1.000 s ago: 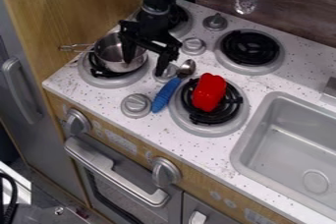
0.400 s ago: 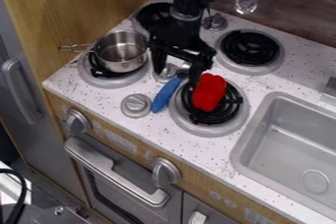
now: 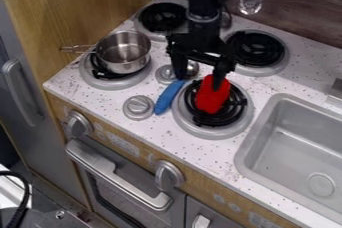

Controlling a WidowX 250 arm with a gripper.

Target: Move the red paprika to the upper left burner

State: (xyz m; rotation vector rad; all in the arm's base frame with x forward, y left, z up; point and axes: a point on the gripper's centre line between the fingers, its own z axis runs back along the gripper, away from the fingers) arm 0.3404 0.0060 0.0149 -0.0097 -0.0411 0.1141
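One red paprika — on the lower right burner, its top partly hidden by one finger of my gripper, which hangs over it with fingers spread wide and nothing gripped between them. One blue-handled spoon, beside that burner, near my other finger; one metal pot, on the lower left burner; one upper left burner, black-coiled — beyond the pot.

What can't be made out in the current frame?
All in the camera view:
- Spoon: partly hidden by the gripper.
- Gripper contact with the paprika: one finger overlaps it, masking any gap.
- Back knob: partly behind the arm.
- Sink: cut by right edge.
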